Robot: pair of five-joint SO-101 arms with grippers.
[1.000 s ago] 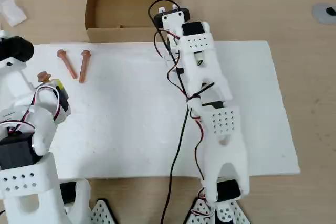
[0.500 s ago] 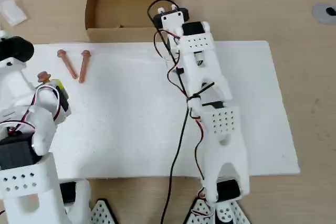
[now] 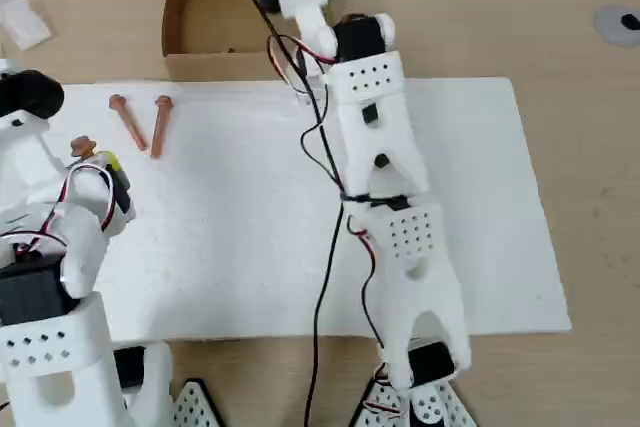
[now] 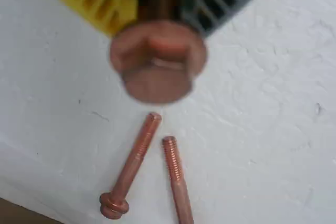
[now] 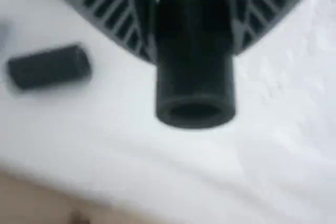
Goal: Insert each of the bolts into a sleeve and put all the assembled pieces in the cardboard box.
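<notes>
On the white mat (image 3: 250,227), the left wrist view is the one that shows the grip. The left gripper (image 4: 157,14) has its yellow and grey fingers closed tight on the shank of the held bolt (image 4: 157,61), whose flanged head faces the camera. Beyond it one loose bolt (image 4: 131,171) and a second loose bolt (image 4: 176,179) lie flat on the mat, threaded tips close together but apart. The high view adds their place: both lie near the mat's far left corner, heads toward the far edge, with the left gripper just nearer along the mat's left edge. From above, the right arm's own body covers its gripper, and the arm stretches from the mat's near edge to its far edge. The right wrist view supplies the rest. The right gripper (image 5: 193,40) is clamped on the held sleeve (image 5: 194,51), a black tube with its open end toward the camera, above the mat. A spare sleeve (image 5: 50,66) lies on its side on the mat beside it, near an edge with a tan surface past it. The cardboard box (image 3: 230,67) stands on the table (image 3: 590,147) against the mat's far edge, with the right arm's wrist above its near wall. A broad stretch of plain mat lies between the two arms, and another runs from the right arm to the mat's right edge.
</notes>
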